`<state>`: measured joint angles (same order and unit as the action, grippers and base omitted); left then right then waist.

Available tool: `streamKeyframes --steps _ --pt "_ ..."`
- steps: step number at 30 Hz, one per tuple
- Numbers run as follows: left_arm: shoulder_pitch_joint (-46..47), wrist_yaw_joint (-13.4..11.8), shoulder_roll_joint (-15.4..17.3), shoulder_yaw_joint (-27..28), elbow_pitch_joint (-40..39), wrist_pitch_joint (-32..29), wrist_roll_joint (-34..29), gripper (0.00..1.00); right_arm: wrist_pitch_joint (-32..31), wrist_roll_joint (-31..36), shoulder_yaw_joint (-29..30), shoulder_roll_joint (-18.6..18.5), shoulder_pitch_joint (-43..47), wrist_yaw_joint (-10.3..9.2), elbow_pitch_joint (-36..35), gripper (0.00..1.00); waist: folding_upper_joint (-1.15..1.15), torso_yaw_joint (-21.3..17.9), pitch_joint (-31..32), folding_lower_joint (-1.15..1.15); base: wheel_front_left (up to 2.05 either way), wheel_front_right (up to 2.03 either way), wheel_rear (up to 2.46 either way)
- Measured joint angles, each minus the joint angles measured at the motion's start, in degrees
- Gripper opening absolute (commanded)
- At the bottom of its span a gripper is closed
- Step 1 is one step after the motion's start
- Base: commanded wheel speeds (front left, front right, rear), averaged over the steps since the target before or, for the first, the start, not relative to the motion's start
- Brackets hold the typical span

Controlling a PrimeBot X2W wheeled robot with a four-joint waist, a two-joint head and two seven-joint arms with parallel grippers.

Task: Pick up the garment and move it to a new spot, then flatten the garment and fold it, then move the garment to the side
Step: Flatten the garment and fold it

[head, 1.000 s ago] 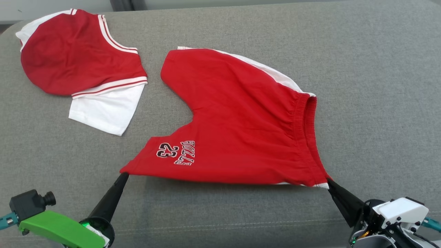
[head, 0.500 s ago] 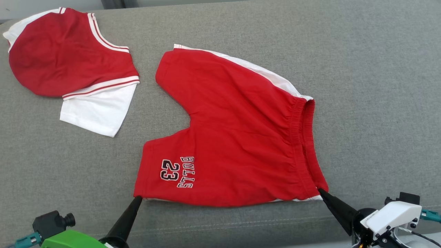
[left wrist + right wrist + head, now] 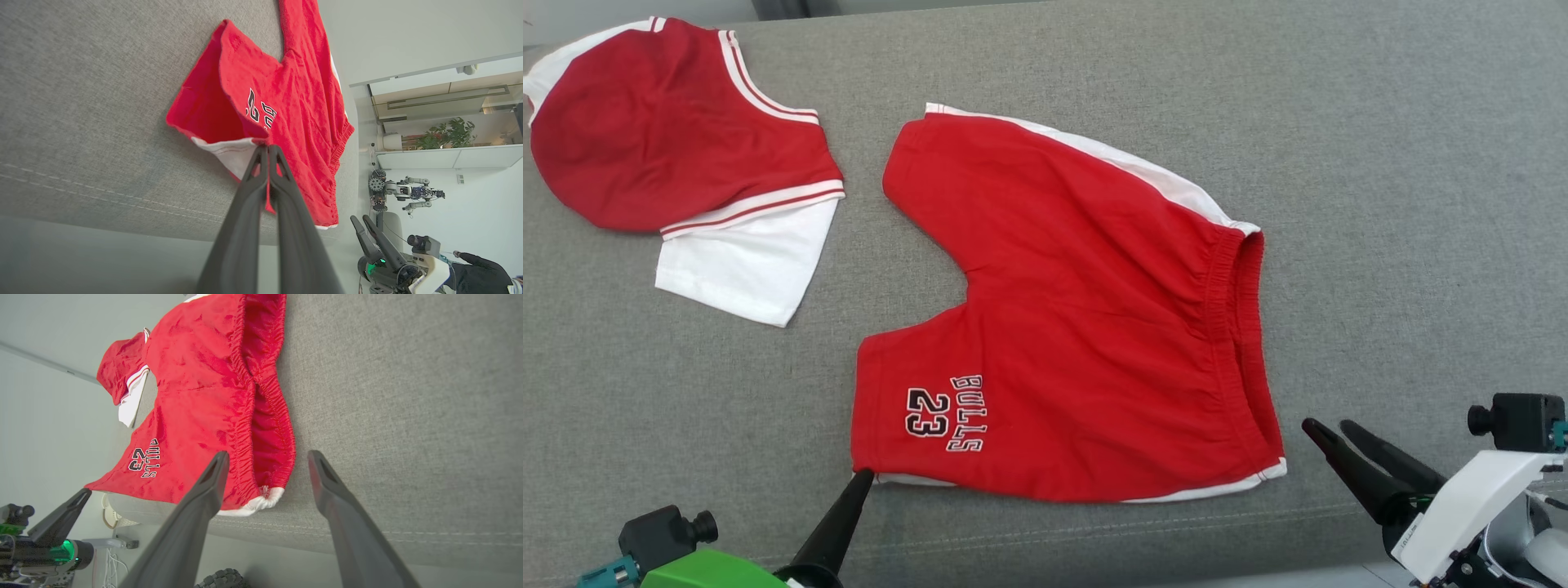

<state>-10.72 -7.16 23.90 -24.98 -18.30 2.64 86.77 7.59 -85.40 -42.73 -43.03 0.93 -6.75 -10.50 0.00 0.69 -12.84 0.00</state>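
At ten o'clock in the head view, a red-and-white shirt (image 3: 678, 147) lies on the grey cushion (image 3: 1380, 163). At seven o'clock the left pincer (image 3: 864, 478) is pinched tight on the near hem corner of the red shorts (image 3: 1078, 327). The shorts lie spread at the centre, printed leg toward six o'clock and waistband toward three. At four o'clock the right pincer (image 3: 1325, 425) stands wide and empty, just beside the waistband's near corner.

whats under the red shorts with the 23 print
The red shorts lie spread on the grey fabric cushion. Anything else beneath them is hidden by the cloth.
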Motion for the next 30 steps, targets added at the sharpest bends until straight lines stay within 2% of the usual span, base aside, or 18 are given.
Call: streamKeyframes --steps 3,7,8,9,10,17,23,27,30 --pt "0.01 0.0 -0.22 -0.01 0.14 0.01 -0.32 0.0 0.24 11.45 -3.54 -3.92 -3.76 0.41 -0.97 1.0 0.0 -0.03 -0.04 0.0 0.0 0.0 0.0" --pt "0.03 0.0 -0.67 -0.12 0.31 0.02 -0.33 0.0 1.65 22.79 -8.95 -8.84 -9.65 1.79 -2.67 1.0 0.0 0.0 -0.08 0.0 0.0 0.0 0.0" --pt "0.03 0.0 -0.85 -0.12 0.32 0.23 -0.33 0.0 2.08 25.51 -9.33 -9.14 -10.49 2.07 -2.83 1.0 0.0 0.01 -0.11 0.0 0.0 0.0 0.0" --pt "0.05 0.0 -1.08 -0.14 0.33 0.44 -0.33 0.0 2.98 30.71 -9.62 -7.57 -10.8 2.1 -2.87 1.0 0.0 0.01 -0.16 0.0 0.0 0.0 0.0" --pt "0.07 0.0 -1.1 -0.14 0.35 0.44 -0.33 0.0 2.97 32.21 -10.33 -6.7 -10.79 2.1 -2.85 1.0 0.0 0.02 -0.18 0.0 0.0 0.0 0.0" --pt "0.13 0.0 -1.75 -0.54 0.81 0.51 -0.33 0.0 2.13 35.57 -14.68 -4.95 -9.6 1.53 0.36 1.0 0.0 0.24 -0.14 0.0 0.0 0.0 0.0" --pt "0.14 0.0 -2.2 -0.82 1.01 0.51 -0.33 0.0 2.13 36.79 -15.74 -3.47 -8.65 1.08 2.53 1.0 0.0 0.49 -0.1 0.0 0.0 0.0 0.0" --pt "0.14 0.0 -2.22 -0.74 1.16 0.76 -0.33 0.0 2.22 35.31 -15.52 -1.87 -6.82 0.59 3.79 1.0 0.0 0.5 -0.17 0.0 0.0 0.0 0.0" --pt "0.14 0.0 -2.26 -0.78 1.2 0.94 -0.34 0.0 3.16 29.65 -13.34 1.01 -4.95 0.52 4.76 1.0 0.0 0.42 -0.28 0.0 0.0 0.0 0.0"
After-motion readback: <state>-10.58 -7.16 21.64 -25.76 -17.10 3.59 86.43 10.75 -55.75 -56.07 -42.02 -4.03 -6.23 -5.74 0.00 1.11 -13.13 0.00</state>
